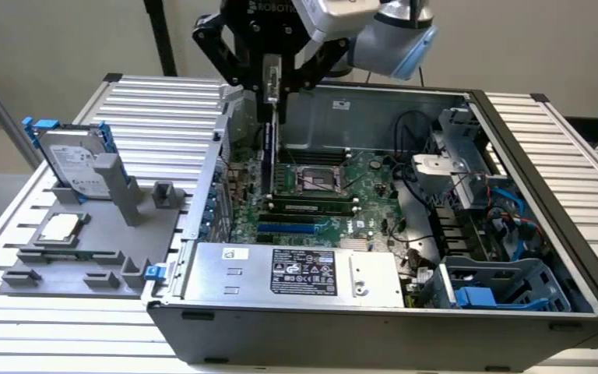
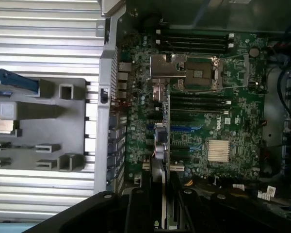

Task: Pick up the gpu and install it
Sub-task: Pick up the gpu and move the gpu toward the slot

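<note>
we see the claw (image 1: 271,74) clenched on the upper end of the gpu (image 1: 268,140), which hangs upright and edge-on inside the open computer case (image 1: 382,327), over the left part of the motherboard (image 1: 351,179) beside the case wall. whether its lower edge touches a slot we cannot tell. at the exterior view's left, on the surface (image 1: 153,93), a grey tray (image 1: 29,261) carries a hard drive (image 1: 71,164).
</note>
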`<state>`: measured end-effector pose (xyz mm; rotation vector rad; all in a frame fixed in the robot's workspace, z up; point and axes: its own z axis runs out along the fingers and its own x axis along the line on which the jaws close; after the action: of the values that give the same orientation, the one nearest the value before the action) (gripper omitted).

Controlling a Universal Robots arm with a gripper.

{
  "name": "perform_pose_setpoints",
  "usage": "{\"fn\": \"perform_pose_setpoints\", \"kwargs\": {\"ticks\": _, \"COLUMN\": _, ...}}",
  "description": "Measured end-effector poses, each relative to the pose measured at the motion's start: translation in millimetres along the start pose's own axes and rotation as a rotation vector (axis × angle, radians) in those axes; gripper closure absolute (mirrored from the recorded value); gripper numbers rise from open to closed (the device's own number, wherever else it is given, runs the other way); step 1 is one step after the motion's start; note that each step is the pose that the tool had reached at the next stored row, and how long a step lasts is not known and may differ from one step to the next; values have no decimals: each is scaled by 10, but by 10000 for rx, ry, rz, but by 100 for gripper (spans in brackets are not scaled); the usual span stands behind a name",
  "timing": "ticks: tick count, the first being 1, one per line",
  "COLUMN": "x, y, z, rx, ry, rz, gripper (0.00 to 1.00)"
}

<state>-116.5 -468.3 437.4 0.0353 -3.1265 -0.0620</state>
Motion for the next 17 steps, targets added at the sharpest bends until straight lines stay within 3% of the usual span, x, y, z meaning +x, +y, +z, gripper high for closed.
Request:
{"fn": "perform_pose_setpoints", "kwargs": {"ticks": 6, "x": -298, "y": 25, "z": 113, "rx": 10, "ry": 0, "rz": 1, "gripper": 100}}
{"fn": "perform_pose_setpoints", "kwargs": {"ticks": 12, "x": -617, "y": 141, "z": 241, "rx": 17, "ry": 1, "rz": 0, "gripper": 100}}
{"fn": "perform_pose_setpoints", "kwargs": {"ticks": 17, "x": -703, "y": 201, "z": 337, "rx": 34, "ry": 2, "rz": 28, "gripper": 100}}
